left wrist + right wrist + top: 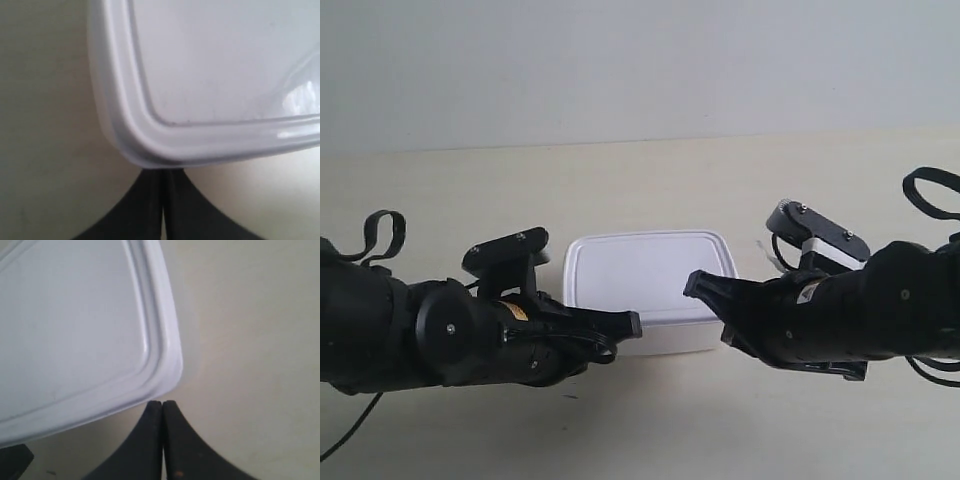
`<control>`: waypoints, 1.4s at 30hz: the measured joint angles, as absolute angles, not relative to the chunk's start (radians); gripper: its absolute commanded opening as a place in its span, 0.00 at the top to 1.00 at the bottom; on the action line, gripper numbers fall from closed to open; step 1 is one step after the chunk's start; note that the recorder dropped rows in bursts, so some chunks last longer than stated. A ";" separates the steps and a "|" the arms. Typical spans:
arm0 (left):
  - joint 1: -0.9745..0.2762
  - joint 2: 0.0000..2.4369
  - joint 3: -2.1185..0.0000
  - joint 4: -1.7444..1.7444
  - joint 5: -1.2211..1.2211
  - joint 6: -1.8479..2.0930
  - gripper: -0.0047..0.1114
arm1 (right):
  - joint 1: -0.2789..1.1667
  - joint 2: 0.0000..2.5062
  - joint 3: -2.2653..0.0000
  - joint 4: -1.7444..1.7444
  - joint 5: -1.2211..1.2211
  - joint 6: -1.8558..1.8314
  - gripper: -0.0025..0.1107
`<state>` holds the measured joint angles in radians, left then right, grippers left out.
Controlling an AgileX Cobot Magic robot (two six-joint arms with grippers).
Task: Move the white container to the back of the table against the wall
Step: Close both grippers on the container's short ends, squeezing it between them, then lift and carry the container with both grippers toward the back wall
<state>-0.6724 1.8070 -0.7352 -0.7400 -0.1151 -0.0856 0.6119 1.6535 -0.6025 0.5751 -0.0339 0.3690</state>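
left wrist view, white container (225, 65) against left pincer (162, 174)

A plain pale wall (640, 60) (unmarked, evenly lit) backs the beige table (650, 180).

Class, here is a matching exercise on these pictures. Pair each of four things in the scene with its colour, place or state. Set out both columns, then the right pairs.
Column one
1. white container
2. left end effector
3. wall
4. table

Column two
A. pale beige wood grain
B. shut, tips by a corner of the container
C. lid on, standing on the table
D. plain grey-white, behind the table

Pairs: 1-C, 2-B, 3-D, 4-A
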 measured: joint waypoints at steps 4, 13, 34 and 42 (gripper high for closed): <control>-0.672 1.831 -0.749 -0.740 -0.169 -0.080 0.96 | 0.562 1.655 -0.602 0.575 -0.039 0.369 0.98; -0.648 1.895 -0.821 -0.740 -0.174 -0.034 0.96 | 0.551 1.726 -0.715 0.575 0.015 0.323 0.98; -0.533 2.033 -1.043 -0.738 -0.176 0.065 0.96 | 0.471 1.968 -0.998 0.575 0.058 0.218 0.98; -0.500 2.150 -1.207 -0.738 -0.176 0.124 0.96 | 0.437 2.057 -1.116 0.573 0.068 0.182 0.98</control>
